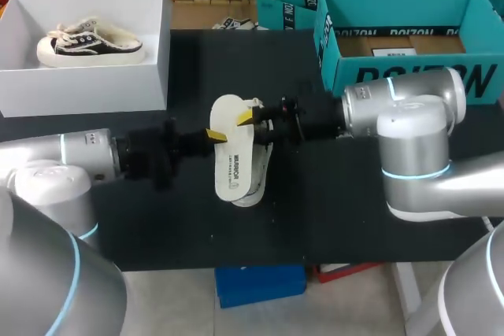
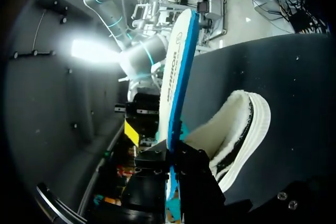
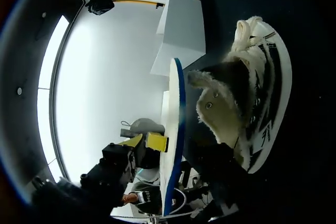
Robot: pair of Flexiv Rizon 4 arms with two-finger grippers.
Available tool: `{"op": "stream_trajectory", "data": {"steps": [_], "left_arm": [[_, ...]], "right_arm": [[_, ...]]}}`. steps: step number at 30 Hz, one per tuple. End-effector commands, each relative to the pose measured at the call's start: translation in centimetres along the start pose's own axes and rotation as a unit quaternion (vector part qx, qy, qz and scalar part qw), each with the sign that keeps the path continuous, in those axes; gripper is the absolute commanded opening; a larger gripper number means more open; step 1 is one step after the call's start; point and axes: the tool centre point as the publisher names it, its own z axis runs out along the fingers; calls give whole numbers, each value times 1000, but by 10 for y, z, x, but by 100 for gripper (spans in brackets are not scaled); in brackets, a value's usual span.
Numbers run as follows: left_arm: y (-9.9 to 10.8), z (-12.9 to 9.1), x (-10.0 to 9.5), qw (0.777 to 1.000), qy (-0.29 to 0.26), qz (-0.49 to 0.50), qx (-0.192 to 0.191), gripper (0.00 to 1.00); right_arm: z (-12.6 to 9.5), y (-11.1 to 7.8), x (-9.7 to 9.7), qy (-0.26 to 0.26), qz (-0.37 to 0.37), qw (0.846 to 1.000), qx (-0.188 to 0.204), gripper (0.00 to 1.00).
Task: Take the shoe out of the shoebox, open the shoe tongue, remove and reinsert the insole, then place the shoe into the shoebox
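Observation:
A white insole with a blue underside [image 1: 233, 151] is held flat over the middle of the black table. My left gripper [image 1: 214, 136] is shut on its long edge; in the left wrist view the insole [image 2: 176, 72] rises from between its fingers. My right gripper [image 1: 250, 120] is at the insole's far end, open, with one yellow tip [image 2: 131, 132] standing off the insole's face. The black-and-white fleece-lined shoe [image 1: 258, 180] lies on the table under the insole, also seen beside it as the shoe [image 3: 247, 103]. The white shoebox [image 1: 150, 53] stands at the back left.
A second black-and-white shoe [image 1: 90, 43] lies inside the white shoebox. A teal box [image 1: 409, 5] stands at the back right, close behind my right arm. The table's front edge runs just below the shoe.

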Motion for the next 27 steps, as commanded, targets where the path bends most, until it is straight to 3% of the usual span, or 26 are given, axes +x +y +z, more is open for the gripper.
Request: {"op": "stream_trajectory", "data": {"steps": [1,16,27], "left_arm": [[-11,-24,-7,999,43,-9,5,0],[-54,-88,11,989,136,-39,44,0],[-85,-107,21,982,163,-47,77,0]], "right_arm": [[-9,-17,4,-25,8,999,-27,100],[-67,-72,-6,-104,58,986,-113,100],[-98,-107,1,-130,66,979,-142,100]]}}
